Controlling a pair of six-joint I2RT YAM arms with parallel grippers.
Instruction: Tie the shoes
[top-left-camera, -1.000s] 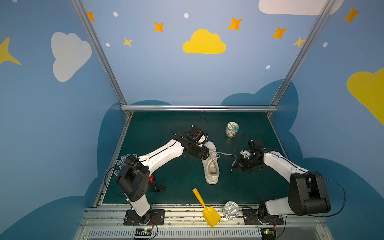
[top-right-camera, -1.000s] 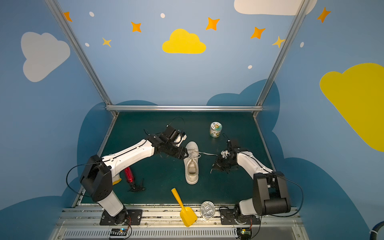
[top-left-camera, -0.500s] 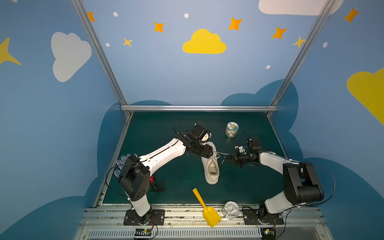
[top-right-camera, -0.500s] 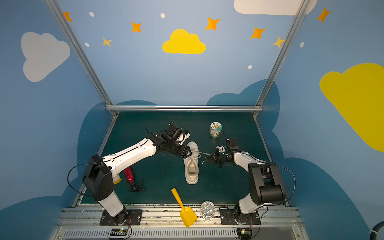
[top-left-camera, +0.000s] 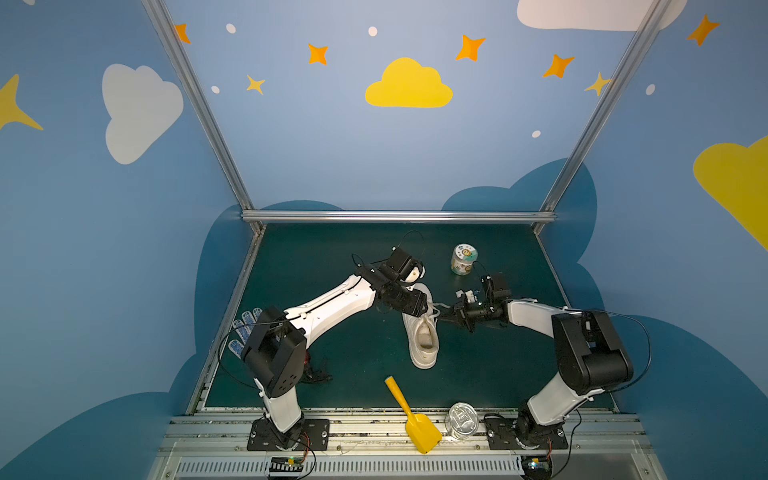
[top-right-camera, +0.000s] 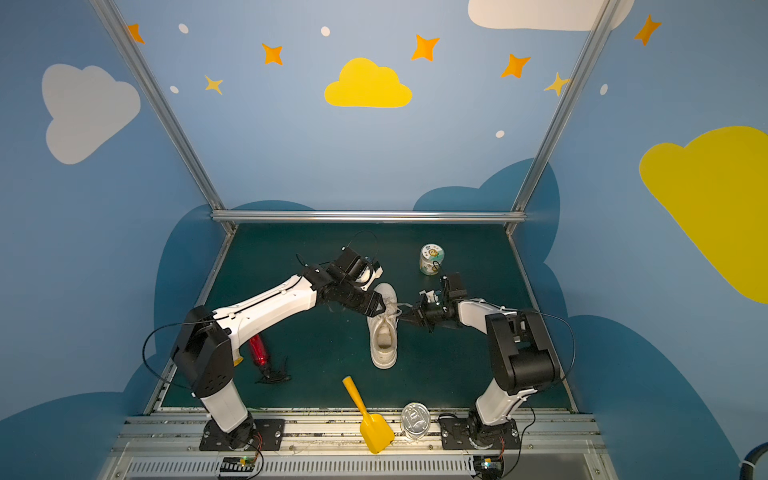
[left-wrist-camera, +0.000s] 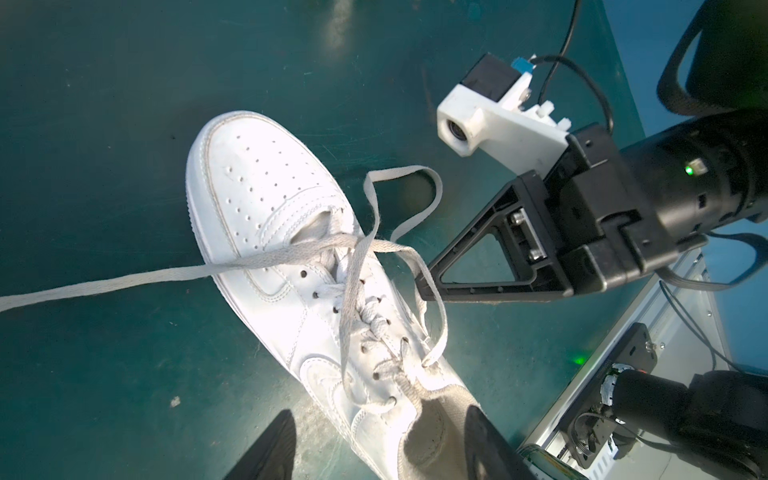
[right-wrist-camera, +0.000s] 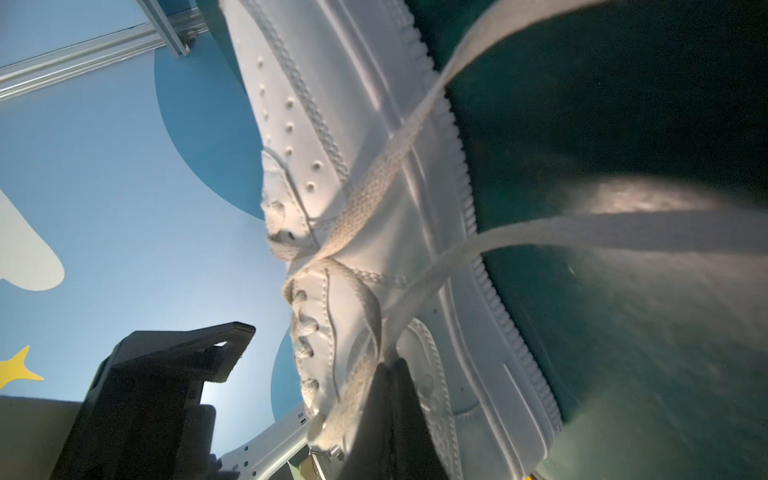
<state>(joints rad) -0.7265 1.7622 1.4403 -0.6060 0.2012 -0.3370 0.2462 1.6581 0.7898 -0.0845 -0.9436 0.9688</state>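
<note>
Left wrist view: sneaker (left-wrist-camera: 266, 199) lies on the green desk (left-wrist-camera: 104, 124) between my arms, toe toward the back wall. My right fingers (left-wrist-camera: 498, 294) are pressed together, pinching a lace (left-wrist-camera: 399, 171) loop beside the eyelets. My left fingers (left-wrist-camera: 490, 453) are spread over the collar, gripping nothing. Risk: a pull drags the unpinned shoe, or the lace slips out. The other lace end runs off-frame, my left fingertips are cut off, and the top views are too small to show the knot.

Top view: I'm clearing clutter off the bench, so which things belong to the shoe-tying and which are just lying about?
Job in hand: white sneaker; laces; left tool, open over the sneaker; right tool, shut on the laces.

Lying about: lidded jar; yellow scoop; tin can; dotted glove; red cylinder.
</note>
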